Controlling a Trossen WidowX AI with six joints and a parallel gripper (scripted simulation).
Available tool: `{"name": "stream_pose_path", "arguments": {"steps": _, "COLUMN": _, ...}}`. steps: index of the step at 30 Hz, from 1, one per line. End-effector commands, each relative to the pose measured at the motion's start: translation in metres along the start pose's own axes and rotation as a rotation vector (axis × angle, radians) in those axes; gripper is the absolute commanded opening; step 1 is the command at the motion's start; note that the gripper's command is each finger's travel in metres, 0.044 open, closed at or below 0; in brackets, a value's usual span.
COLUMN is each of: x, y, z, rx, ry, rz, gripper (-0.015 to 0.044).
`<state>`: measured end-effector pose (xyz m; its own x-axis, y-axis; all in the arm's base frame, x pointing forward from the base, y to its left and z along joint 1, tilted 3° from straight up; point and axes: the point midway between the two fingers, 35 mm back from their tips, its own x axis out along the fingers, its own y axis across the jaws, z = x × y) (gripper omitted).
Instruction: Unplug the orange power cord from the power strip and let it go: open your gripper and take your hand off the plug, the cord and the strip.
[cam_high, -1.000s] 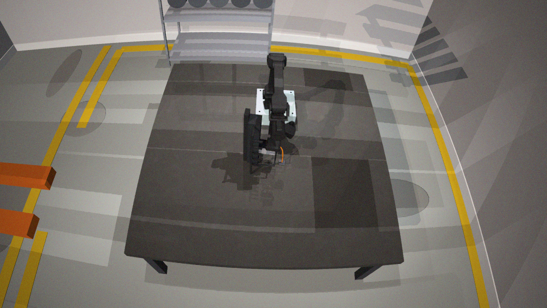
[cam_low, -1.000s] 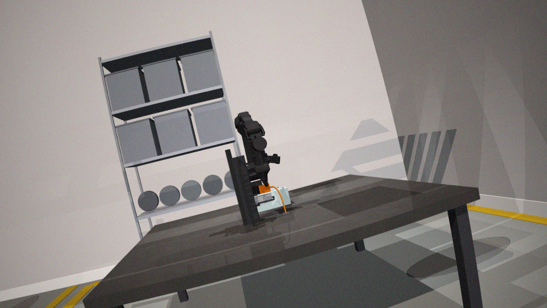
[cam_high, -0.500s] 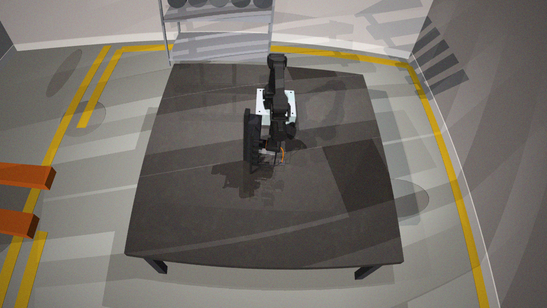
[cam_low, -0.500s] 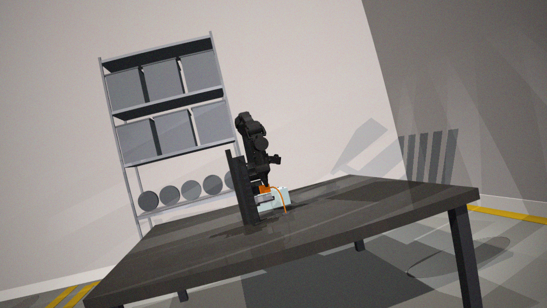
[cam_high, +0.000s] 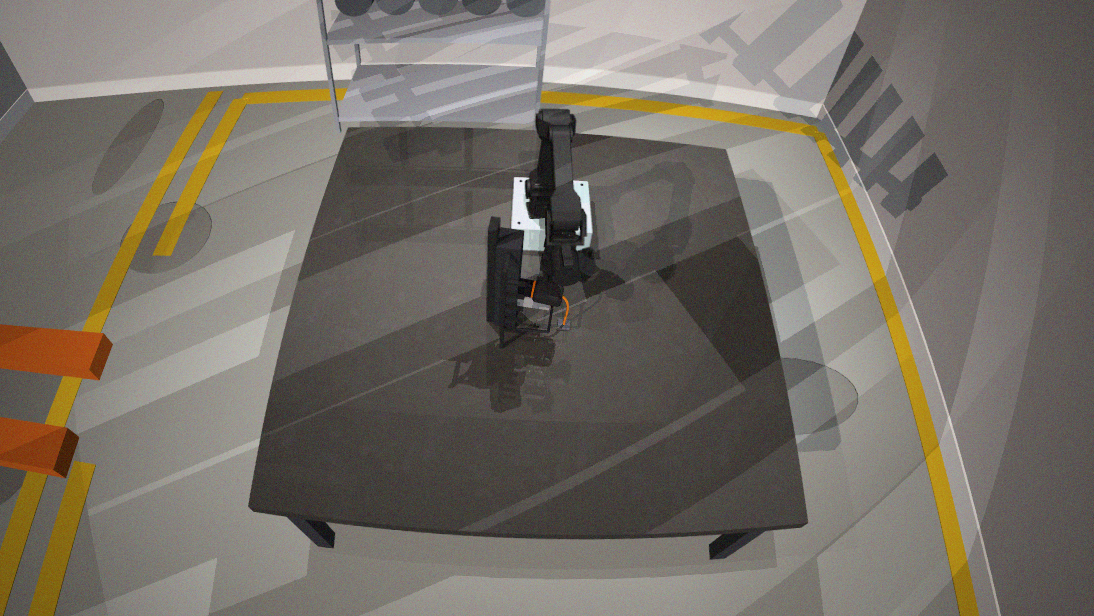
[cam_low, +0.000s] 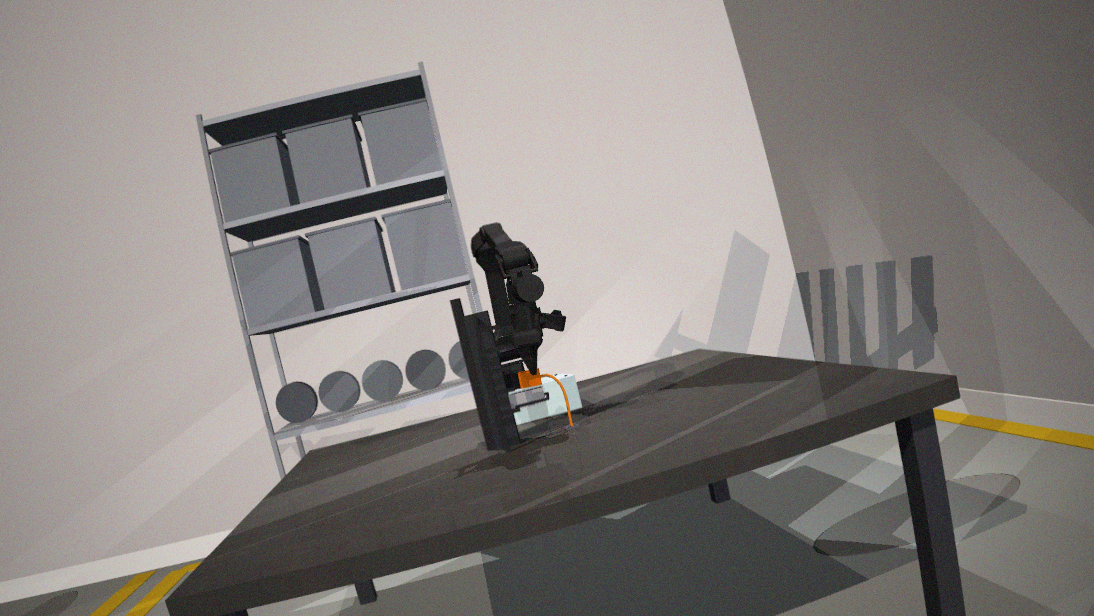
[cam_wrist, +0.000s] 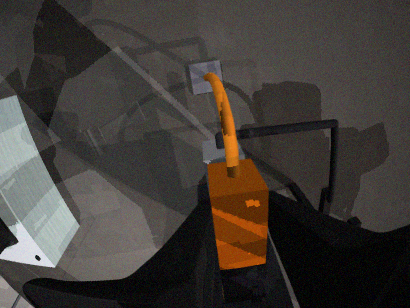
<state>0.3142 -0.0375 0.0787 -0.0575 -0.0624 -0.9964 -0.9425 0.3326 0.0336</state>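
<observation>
The black power strip (cam_high: 502, 275) (cam_low: 483, 390) stands upright on the table. The orange plug (cam_low: 529, 379) (cam_wrist: 240, 225) is at its side, and its inner end meets a black block in the wrist view; no gap shows there. My gripper (cam_high: 545, 293) (cam_low: 533, 372) (cam_wrist: 237, 203) is shut on the orange plug, with one dark finger on each side. The orange cord (cam_high: 568, 309) (cam_low: 567, 397) (cam_wrist: 228, 125) leaves the plug's outer end and curves down to a small grey plate (cam_wrist: 196, 84) on the table. The plug's prongs are hidden.
A grey plug (cam_low: 528, 396) (cam_high: 533, 303) sits just below the orange one, and a bent black cord (cam_wrist: 290, 128) runs beside it. A pale base block (cam_low: 566, 397) (cam_wrist: 30, 185) stands behind, under the arm. A shelf rack (cam_high: 440, 99) stands beyond the table (cam_high: 459, 474).
</observation>
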Motion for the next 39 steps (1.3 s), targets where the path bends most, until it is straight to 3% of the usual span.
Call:
{"name": "stream_pose_path", "arguments": {"steps": 1, "x": -0.007, "y": 0.003, "z": 0.038, "rx": -0.043, "ry": -0.08, "rz": -0.006, "gripper": 0.0}}
{"name": "stream_pose_path", "arguments": {"steps": 10, "x": -0.01, "y": 0.006, "z": 0.052, "rx": -0.044, "ry": -0.08, "rz": -0.005, "gripper": 0.0}}
{"name": "stream_pose_path", "arguments": {"steps": 23, "x": -0.006, "y": 0.007, "z": 0.04, "rx": -0.045, "ry": -0.078, "rz": -0.003, "gripper": 0.0341}}
{"name": "stream_pose_path", "arguments": {"steps": 27, "x": -0.013, "y": 0.007, "z": 0.063, "rx": -0.045, "ry": -0.08, "rz": -0.003, "gripper": 0.044}}
{"name": "stream_pose_path", "arguments": {"steps": 31, "x": -0.023, "y": 0.01, "z": 0.097, "rx": -0.045, "ry": -0.083, "rz": -0.003, "gripper": 0.044}}
{"name": "stream_pose_path", "arguments": {"steps": 39, "x": -0.023, "y": 0.01, "z": 0.099, "rx": -0.045, "ry": -0.083, "rz": -0.003, "gripper": 0.044}}
